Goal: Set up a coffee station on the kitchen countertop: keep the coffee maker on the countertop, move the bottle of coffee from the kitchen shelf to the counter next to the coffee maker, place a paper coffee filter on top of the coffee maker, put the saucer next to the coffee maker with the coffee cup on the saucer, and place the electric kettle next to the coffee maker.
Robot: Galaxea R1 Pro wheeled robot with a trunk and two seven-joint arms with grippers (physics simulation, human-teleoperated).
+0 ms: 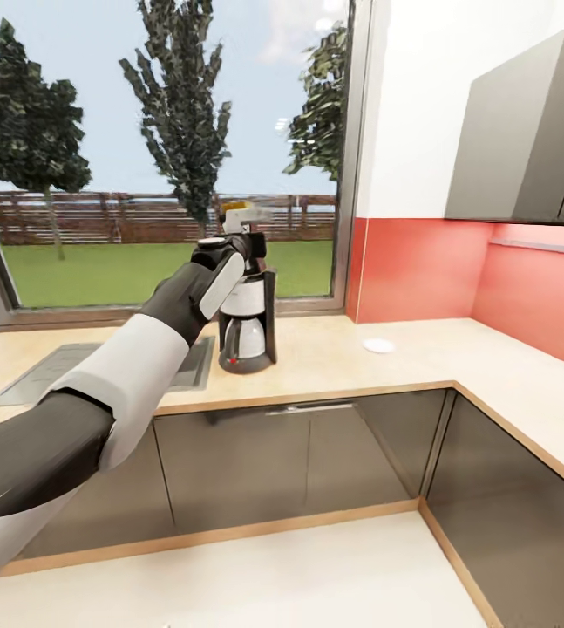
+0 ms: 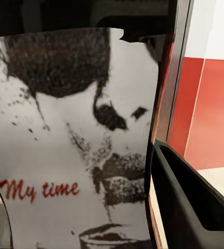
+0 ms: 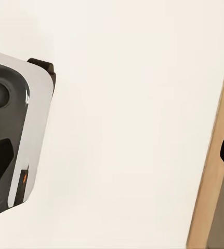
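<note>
Nearest, our left gripper (image 1: 234,228) clasps the bottle of coffee (image 2: 75,145); its white label reads "My time" in red beside a black figure. It hangs above the coffee maker (image 1: 248,323) on the kitchen countertop (image 1: 334,358). Farther right lies the saucer (image 1: 378,345). Our right jaws are open and empty.

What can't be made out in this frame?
- Bottle: the left wrist view's edges cut off its lid and base.
- Left claw: in the head view its own wrist hides the fingers, so the grip is unclear.
- Coffee maker: in the head view the arm covers its top; whether a filter sits there can't be told.
- Saucer: too small in the head view for detail.
</note>
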